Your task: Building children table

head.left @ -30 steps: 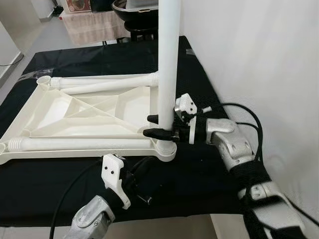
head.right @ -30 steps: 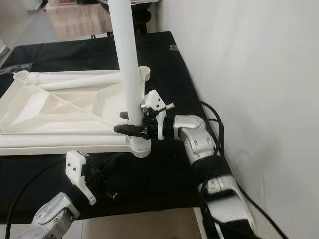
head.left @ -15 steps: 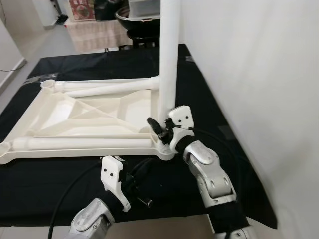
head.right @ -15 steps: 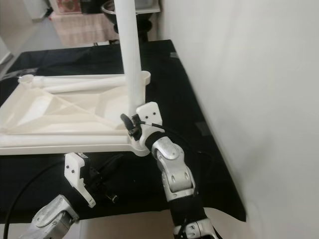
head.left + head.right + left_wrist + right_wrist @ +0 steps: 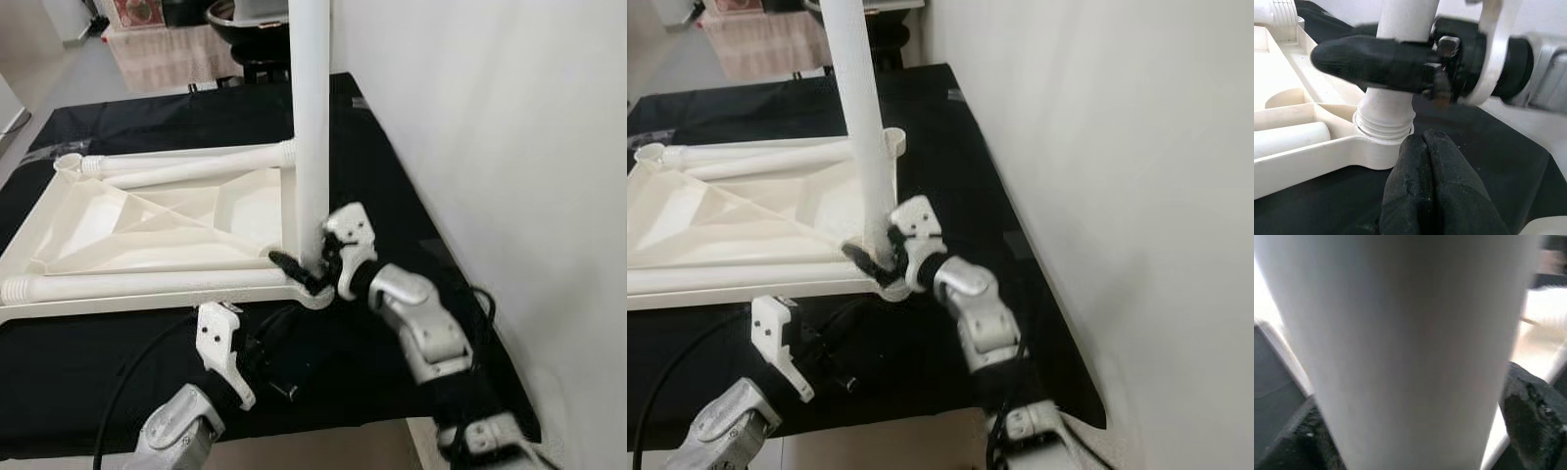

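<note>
The top of the upright white leg [image 5: 312, 127] runs off the frame at twelve o'clock, so its full height can't be judged, and the right wrist view is a blur of white tube with a dark fingertip at either edge. The white table top [image 5: 147, 230] lies upside down on the black cloth [image 5: 411, 196], its ribbed underside facing up, and its nine o'clock end is cut off by the frame. Three more white legs lie along it, two by the far edge [image 5: 186, 162], one by the near edge [image 5: 137, 284], threaded ends showing. The standing leg sits in the corner socket [image 5: 1383, 129] at the table top's near right corner, and a few screw threads are bared above the collar.

The right gripper [image 5: 306, 266] comes in from four o'clock, fingers clamped around the base of that leg just above the socket. The left gripper [image 5: 1430, 161] sits at six o'clock from the socket, fingers pressed together with nothing between them, low over the cloth. A white wall [image 5: 490, 117] stands close at three o'clock. At twelve, beyond the cloth, a dark round object and pale fabric, hard to identify.
</note>
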You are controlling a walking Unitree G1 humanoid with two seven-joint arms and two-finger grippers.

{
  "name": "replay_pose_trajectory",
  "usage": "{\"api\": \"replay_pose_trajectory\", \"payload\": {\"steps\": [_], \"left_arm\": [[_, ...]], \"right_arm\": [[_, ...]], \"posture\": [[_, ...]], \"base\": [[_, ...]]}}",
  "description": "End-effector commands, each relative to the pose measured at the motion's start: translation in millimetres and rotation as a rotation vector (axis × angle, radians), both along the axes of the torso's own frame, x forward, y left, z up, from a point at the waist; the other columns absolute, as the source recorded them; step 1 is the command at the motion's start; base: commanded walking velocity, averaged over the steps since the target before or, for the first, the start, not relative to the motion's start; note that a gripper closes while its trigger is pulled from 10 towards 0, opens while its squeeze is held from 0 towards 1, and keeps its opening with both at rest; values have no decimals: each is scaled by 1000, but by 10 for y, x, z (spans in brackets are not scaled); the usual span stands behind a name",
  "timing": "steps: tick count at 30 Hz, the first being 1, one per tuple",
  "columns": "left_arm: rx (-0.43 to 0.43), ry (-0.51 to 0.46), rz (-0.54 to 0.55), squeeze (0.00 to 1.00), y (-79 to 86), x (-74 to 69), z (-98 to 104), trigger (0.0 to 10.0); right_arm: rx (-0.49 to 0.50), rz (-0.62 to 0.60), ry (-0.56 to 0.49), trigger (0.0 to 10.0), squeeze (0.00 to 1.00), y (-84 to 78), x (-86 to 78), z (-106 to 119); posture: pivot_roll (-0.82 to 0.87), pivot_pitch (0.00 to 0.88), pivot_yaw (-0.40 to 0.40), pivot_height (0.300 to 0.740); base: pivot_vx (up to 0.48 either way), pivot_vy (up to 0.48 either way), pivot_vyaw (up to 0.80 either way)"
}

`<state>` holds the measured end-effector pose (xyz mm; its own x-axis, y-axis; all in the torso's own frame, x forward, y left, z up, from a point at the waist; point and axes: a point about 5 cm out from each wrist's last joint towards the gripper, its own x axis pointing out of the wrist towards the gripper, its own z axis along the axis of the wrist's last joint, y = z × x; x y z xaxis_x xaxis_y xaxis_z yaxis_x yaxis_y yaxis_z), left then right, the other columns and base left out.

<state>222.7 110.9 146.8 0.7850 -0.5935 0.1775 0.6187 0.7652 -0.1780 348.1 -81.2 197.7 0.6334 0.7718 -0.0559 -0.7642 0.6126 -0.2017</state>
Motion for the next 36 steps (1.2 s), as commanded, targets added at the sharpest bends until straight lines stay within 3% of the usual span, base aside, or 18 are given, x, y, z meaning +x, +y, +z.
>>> {"api": "replay_pose_trajectory", "payload": {"steps": [1, 2, 5, 6, 9, 12, 17, 18, 19, 20, 28, 32, 35, 36], "left_arm": [[19, 31, 4, 0, 34, -17, -63, 10000], [18, 31, 3, 0, 31, -18, -63, 10000], [17, 32, 3, 0, 26, -20, -63, 10000], [16, 32, 2, 0, 21, -26, -62, 10000], [16, 32, 2, 0, 21, -26, -62, 10000], [15, 34, 3, 0, 19, -40, -60, 10000], [15, 36, 1, 0, 21, -46, -57, 10000], [15, 36, 0, 0, 20, -47, -58, 10000], [15, 36, 0, 0, 20, -47, -58, 10000], [14, 37, -2, 0, 20, -50, -56, 10000], [14, 39, -6, 0, 19, -57, -47, 10000], [13, 40, -7, 0, 25, -56, -44, 10000], [15, 39, -5, 0, 38, -59, -44, 10000], [16, 38, -3, 0, 47, -56, -39, 10000]], "right_arm": [[-20, 39, 7, 10000, 0, -46, 41, -5], [-46, 32, 7, 10000, 0, -134, 118, 17], [-52, 32, 25, 10000, 0, -195, 182, 39], [-55, 96, 60, 10000, 0, -242, 225, 90], [-55, 96, 60, 10000, 0, -242, 225, 90], [-60, 240, 122, 10000, 0, -288, 177, 93], [-41, 305, 165, 10000, 0, -340, 149, 64], [-32, 316, 176, 3216, 0, -359, 145, 48], [-32, 316, 176, 3216, 0, -359, 145, 48], [-23, 325, 185, 0, 0, -380, 132, 22], [-9, 291, 194, 0, 0, -462, 137, -107], [-16, 99, 178, 0, 0, -466, 144, -240], [-80, -292, 238, 0, 0, -442, 173, -481], [-63, -430, 251, 0, 0, -324, 36, -599]], "posture": [[-6, 168, 28, 740], [-6, 168, 28, 740], [-2, 168, 26, 740], [2, 171, 27, 740], [2, 171, 27, 740], [4, 178, 29, 740], [4, 181, 31, 740], [4, 181, 31, 740], [4, 181, 31, 740], [2, 186, 34, 740], [0, 192, 39, 740], [0, 196, 31, 740], [1, 197, 23, 740], [0, 197, 33, 740]], "base": [[0, 0, 0], [0, 0, 0], [0, 0, 0], [0, 0, 0], [0, 0, 0], [0, 0, 0], [0, 0, 0], [0, 0, 0], [0, 0, 0], [0, 0, 0], [0, 0, 0], [0, 0, 0], [0, 0, 0], [0, 0, 0]]}}
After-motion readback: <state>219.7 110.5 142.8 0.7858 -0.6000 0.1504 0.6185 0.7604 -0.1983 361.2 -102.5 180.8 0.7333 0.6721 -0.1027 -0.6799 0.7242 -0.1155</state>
